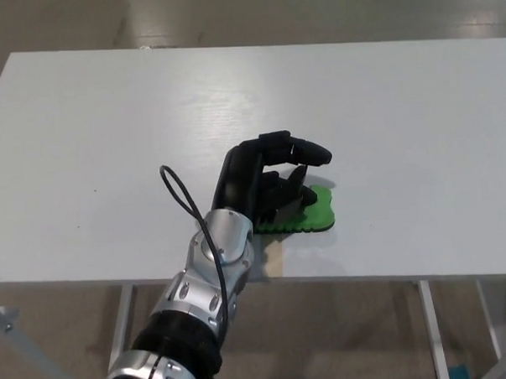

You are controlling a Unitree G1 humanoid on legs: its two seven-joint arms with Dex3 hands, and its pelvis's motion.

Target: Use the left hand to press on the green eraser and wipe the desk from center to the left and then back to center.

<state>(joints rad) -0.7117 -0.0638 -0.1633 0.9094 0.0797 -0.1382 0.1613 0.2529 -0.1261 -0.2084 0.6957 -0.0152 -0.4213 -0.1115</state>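
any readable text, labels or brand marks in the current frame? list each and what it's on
None readable in the head view.
The green eraser has no print showing: the left hand lies over most of its top, and the exposed right part shows plain green.
The white desk carries no markings.
No labels are legible on the silver forearm.

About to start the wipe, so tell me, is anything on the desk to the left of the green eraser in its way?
Nothing visible. The desk left of the green eraser is bare, and the left hand is over the eraser.
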